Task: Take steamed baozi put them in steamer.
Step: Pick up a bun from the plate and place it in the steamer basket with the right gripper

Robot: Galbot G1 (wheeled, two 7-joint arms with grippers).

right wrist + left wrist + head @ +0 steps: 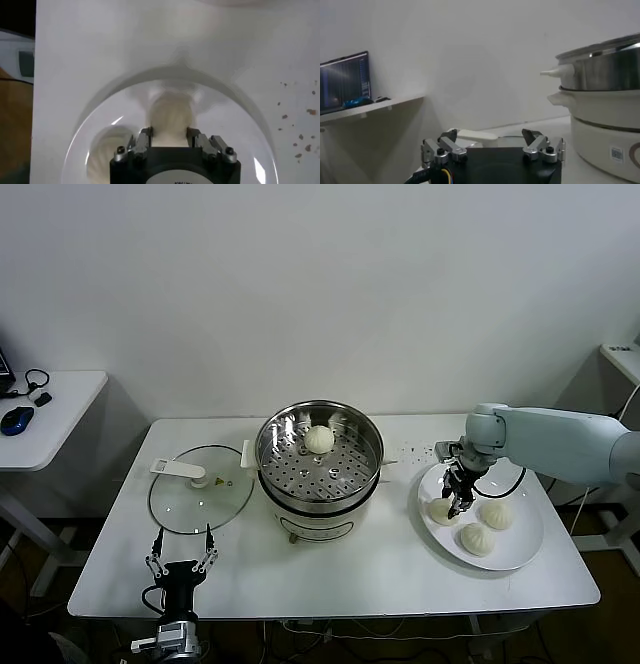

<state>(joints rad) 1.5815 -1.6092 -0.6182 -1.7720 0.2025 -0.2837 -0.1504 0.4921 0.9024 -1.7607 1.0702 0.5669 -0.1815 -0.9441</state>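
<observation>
The right gripper is down over the white plate near the bench's right edge, its 2 fingers set on either side of 1 steamed baozi; in the right wrist view the bun sits squarely between the pads, which look to be touching or almost touching its flanks, so the fingers are narrowed to roughly the bun's width, though a firm grip cannot be confirmed. The bun being round, it has no long axis to line up with; what matters is that it lies directly below and between the fingers. 3 buns are on the plate in all, and 1 more already rests on the perforated tray of the steamer at the bench's middle, toward the back edge. The steamer lies to the robot's left of this gripper. The left gripper waits wide open and empty at the front left edge, by the glass lid.
</observation>
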